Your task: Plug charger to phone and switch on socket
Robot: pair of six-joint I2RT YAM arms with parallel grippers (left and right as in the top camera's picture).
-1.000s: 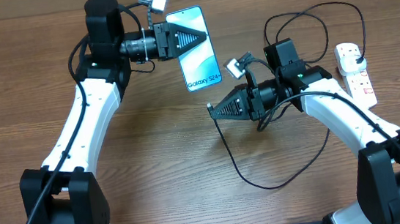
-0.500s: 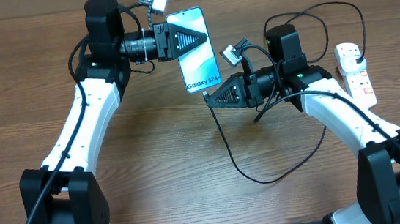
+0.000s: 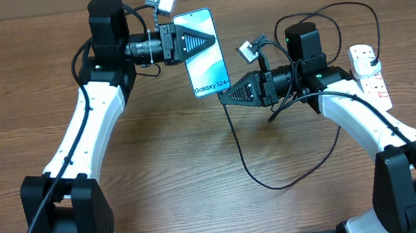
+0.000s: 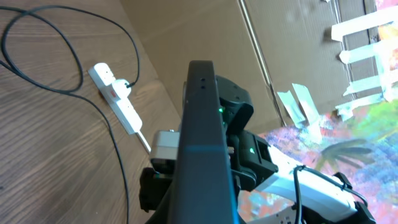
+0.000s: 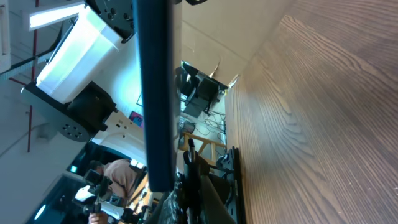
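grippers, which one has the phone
The left gripper: it is shut on the phone. The right gripper holds the charger at the phone's bottom edge.

The wooden table [image 3: 160, 175] carries the socket [image 3: 373, 81] and slack loops of the charger [image 3: 276, 189].

The only legible writing is on the phone [image 3: 207, 69]. Dark blue letters reading "Galaxy S24" run along the lower end of its lit light-blue screen, seen from overhead. The words lie tilted with the handset, slanting up toward the right. In both wrist views the phone shows edge-on, so its screen text cannot be read there. Any markings on the socket [image 3: 376, 85] are too small to tell.
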